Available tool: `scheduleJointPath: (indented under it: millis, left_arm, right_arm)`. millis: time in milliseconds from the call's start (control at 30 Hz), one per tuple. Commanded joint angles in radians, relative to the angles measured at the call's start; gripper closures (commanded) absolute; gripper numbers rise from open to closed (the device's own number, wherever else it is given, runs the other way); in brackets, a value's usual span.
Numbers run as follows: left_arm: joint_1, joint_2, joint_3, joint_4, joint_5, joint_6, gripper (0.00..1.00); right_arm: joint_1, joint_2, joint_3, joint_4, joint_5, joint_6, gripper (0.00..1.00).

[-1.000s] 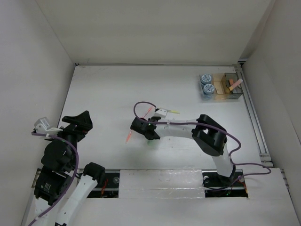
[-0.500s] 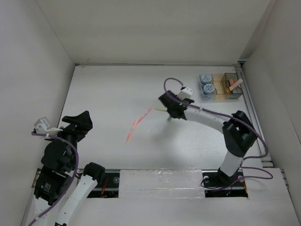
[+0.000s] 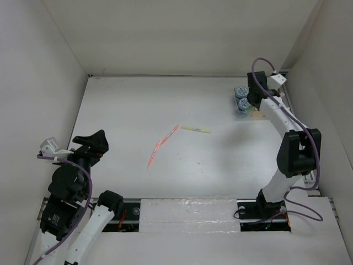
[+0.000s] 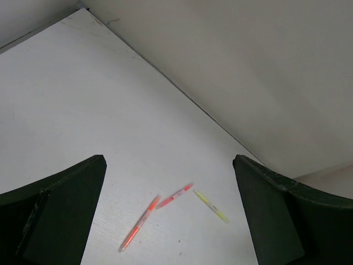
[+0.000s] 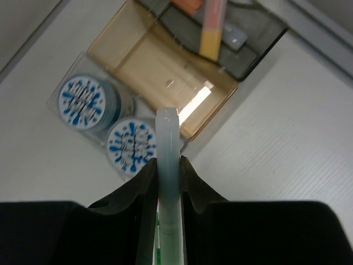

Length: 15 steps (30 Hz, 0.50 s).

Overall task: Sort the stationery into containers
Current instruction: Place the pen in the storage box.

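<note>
My right gripper (image 5: 167, 164) (image 3: 253, 95) is shut on a pale green pen (image 5: 167, 143), which it holds above the containers (image 5: 165, 72) at the table's back right. The pen's tip hangs over the near edge of the amber middle compartment. Two blue-and-white pots (image 5: 88, 102) (image 5: 131, 146) (image 3: 242, 104) sit in the clear end compartment. Orange and pink blocks lie in the dark end compartment. On the table's middle lie an orange pen (image 3: 153, 156) (image 4: 140, 223), a red pen (image 3: 171, 132) (image 4: 175, 196) and a yellow pen (image 3: 196, 130) (image 4: 210, 206). My left gripper (image 3: 91, 144) (image 4: 168, 163) is open and empty, far left.
White walls close in the table on the left, back and right. A metal rail (image 3: 300, 146) runs along the right edge beside the organiser. The right arm (image 3: 295, 154) reaches up along that side.
My right arm has swung from the table's middle to the back right corner, carrying the green pen over the organiser. The left arm and the three loose pens have not moved.
</note>
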<state>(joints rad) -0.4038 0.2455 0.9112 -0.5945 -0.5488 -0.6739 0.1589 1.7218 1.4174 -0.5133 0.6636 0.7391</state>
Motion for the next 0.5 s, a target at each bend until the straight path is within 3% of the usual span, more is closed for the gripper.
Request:
scheduleJointPath:
  millis: [0,233,467]
  left_arm:
    - [0.003,-0.006,0.006,0.033,0.009,0.007,0.0]
    - [0.003,-0.015,0.006,0.033,0.009,0.007,0.0]
    - [0.003,-0.014,0.006,0.033,0.009,0.007,0.0]
  right_arm:
    - [-0.106,0.005,0.049,0.005,-0.048,-0.044,1.0]
    - [-0.287,0.097,0.075,0.068,-0.192,-0.058,1.0]
    - [-0.367,0.163,0.178,0.151,-0.311,-0.19,1.0]
